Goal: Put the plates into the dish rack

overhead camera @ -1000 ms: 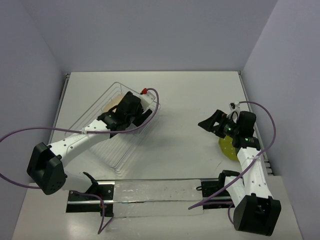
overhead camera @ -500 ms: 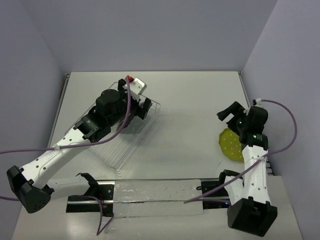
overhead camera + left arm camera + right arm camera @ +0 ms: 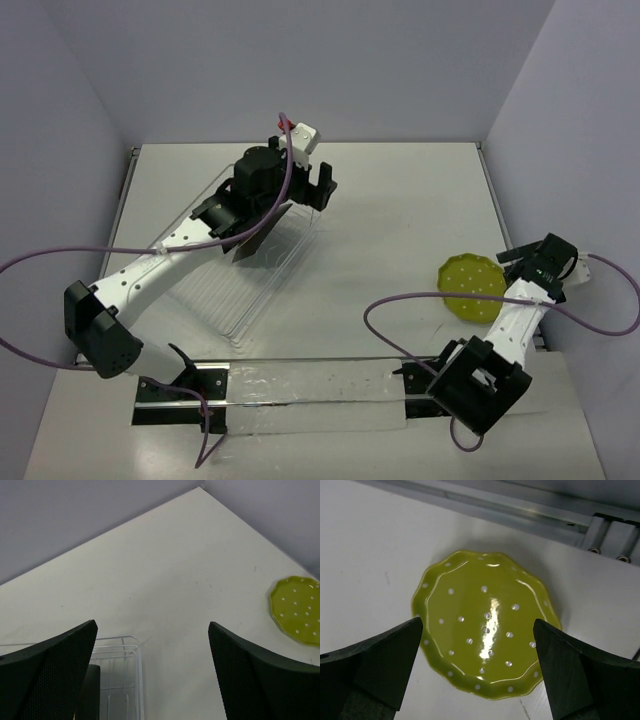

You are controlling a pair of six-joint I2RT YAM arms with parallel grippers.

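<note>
One plate is plainly out of the dish rack [image 3: 238,305], folks: the yellow-green dotted plate [image 3: 472,288] lies flat on the table [image 3: 390,220], far over on the right and well apart from the basket. The right gripper [image 3: 477,630] hangs just above it, jaws spread wide with nothing between them but air, and the plate sits square beneath. Over on the left, the left gripper [image 3: 152,630] is spread wide too and carries nothing, poised above the far end of the rack. The dark brown plate [image 3: 258,238] stands tilted on edge inside the wire, so call that one loaded. The cream floral plate? I can't find it in any view; the left arm covers a good stretch of the basket. By my reckoning that's one in for sure, one unaccounted for, and the dotted one to be picked up and carried across. Now the views. Only the overhead shot shows both arms, the whole rack and the gap the last plate must cross. The right wrist camera alone gives the scalloped rim and white dots up close, with a metal rail just beyond. The left wrist camera catches only a rack corner [image 3: 131,647], a dark sliver inside it, and the dotted plate far off.
</note>
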